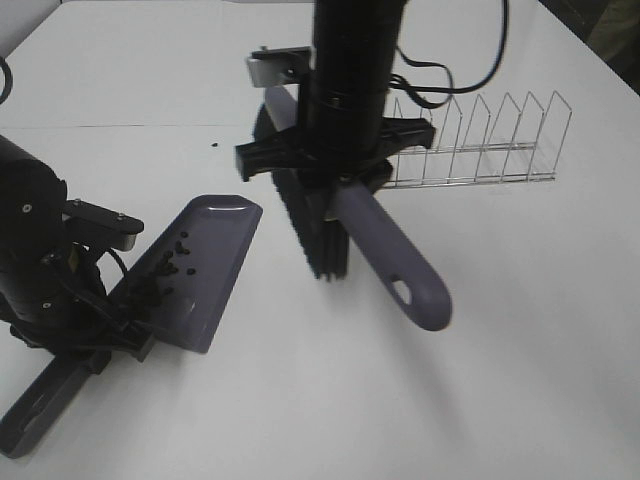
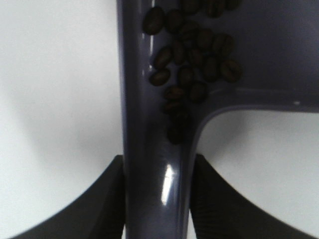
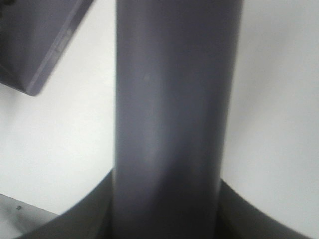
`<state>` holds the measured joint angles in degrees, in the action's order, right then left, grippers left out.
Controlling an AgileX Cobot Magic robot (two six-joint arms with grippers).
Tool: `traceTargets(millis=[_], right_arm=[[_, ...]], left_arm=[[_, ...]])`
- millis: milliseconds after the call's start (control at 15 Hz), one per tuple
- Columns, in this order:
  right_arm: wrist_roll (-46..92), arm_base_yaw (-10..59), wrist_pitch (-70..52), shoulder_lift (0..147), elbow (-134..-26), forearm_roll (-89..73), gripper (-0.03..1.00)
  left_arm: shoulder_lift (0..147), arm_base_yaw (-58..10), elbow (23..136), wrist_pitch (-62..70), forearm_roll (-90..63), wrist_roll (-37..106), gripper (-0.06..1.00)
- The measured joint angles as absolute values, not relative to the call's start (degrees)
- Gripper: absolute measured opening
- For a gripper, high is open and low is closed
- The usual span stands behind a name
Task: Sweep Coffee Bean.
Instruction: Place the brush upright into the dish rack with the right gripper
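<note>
A grey dustpan (image 1: 205,262) lies on the white table at the left, its tray raised at an angle. Coffee beans (image 1: 168,268) have gathered at its handle end. In the left wrist view the beans (image 2: 192,55) lie heaped where tray and handle meet. My left gripper (image 1: 115,325) (image 2: 157,199) is shut on the dustpan handle (image 2: 154,164). My right gripper (image 1: 335,165) (image 3: 167,214) is shut on the brush's grey handle (image 1: 400,270) (image 3: 169,119). It holds the brush's black bristles (image 1: 312,235) just right of the pan's mouth. One stray bean (image 1: 215,143) lies on the table behind the pan.
A wire dish rack (image 1: 480,140) stands at the back right, behind the right arm. The dustpan handle's end (image 1: 40,405) reaches toward the table's front left edge. A corner of the dustpan (image 3: 35,40) shows in the right wrist view.
</note>
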<state>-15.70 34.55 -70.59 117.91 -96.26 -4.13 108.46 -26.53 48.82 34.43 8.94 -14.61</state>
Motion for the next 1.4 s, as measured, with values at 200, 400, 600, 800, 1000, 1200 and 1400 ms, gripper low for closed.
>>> traceTargets(millis=[200,400,600,800,1000,1200,1400], right_arm=[[-14.8,27.2,-70.5,110.5,-82.6,-4.1,0.29],[-9.8,13.5,-70.6,106.5,-71.7,-3.2,0.29],[-6.4,6.5,-70.5,106.7,-72.4,-2.6,0.29],[-2.2,2.9,-70.4,108.7,-74.4,-2.4,0.29],[-0.7,2.9,-70.4,113.4,-77.1,-2.6,0.29],[-0.6,2.9,-70.1,117.0,-81.6,-2.6,0.29],[-1.2,2.9,-70.0,120.3,-87.4,-2.1,0.29]], left_arm=[[108.5,-26.5,48.8,34.4,8.9,-14.6,0.31],[108.5,-26.5,48.9,35.0,8.9,-14.6,0.31],[108.5,-26.5,48.9,35.2,8.9,-14.7,0.31],[108.5,-26.5,48.9,35.4,8.3,-14.7,0.31],[108.5,-26.5,49.0,36.2,7.4,-14.7,0.31],[108.6,-26.6,49.0,36.7,7.4,-14.7,0.31],[108.7,-26.6,49.1,37.0,7.4,-14.7,0.31]])
